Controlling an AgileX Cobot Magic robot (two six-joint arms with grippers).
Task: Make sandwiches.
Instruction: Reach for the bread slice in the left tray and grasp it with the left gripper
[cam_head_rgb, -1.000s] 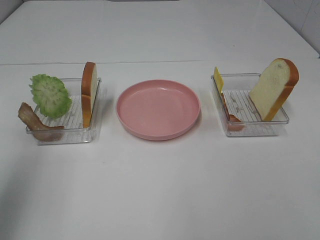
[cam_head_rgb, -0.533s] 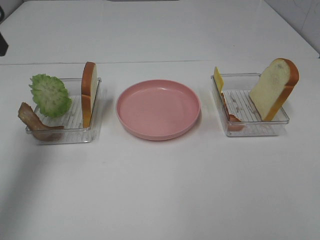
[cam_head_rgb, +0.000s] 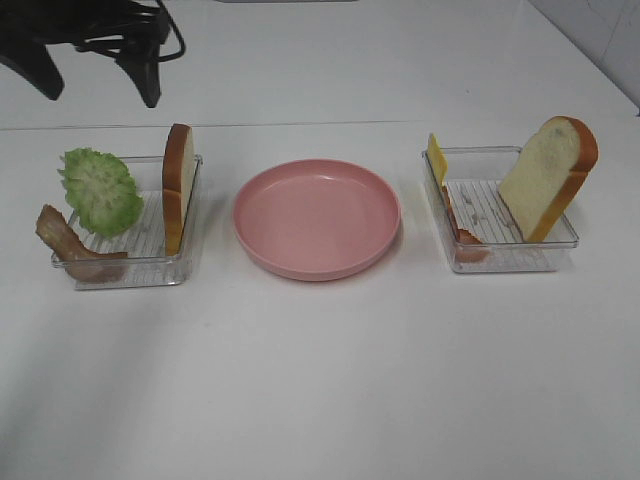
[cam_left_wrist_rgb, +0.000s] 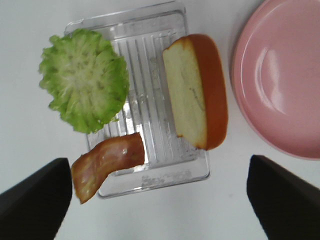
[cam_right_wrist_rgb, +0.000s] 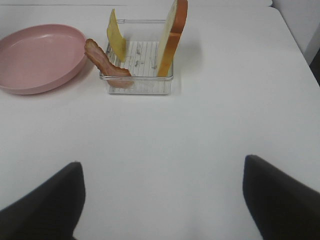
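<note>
Newly arrived since half a second ago, the left gripper (cam_head_rgb: 98, 88) is a black shape behind and left of the pink plate (cam_head_rgb: 317, 219), its fingers spread wide and holding nothing. Left of the plate, the left tray (cam_head_rgb: 150, 268), clear plastic, holds a frilly lettuce leaf (cam_head_rgb: 100, 190), the left bacon strip (cam_head_rgb: 70, 250) draped over its outer wall, and the left bread slice (cam_head_rgb: 177, 185) standing on edge against the wall nearest the plate. Right of the plate, the right tray (cam_head_rgb: 510, 262) holds an upright cheese square (cam_head_rgb: 437, 157), the right bacon strip (cam_head_rgb: 462, 235) leaning beside it, and the right bread slice (cam_head_rgb: 548, 175) tilted on the side away from the plate.

The left wrist view looks straight down on the left tray, nothing blocking the food. Only the right wrist view shows the right gripper (cam_right_wrist_rgb: 162, 200), wide open and empty, over bare white table (cam_head_rgb: 320, 380), well apart from the right tray.
</note>
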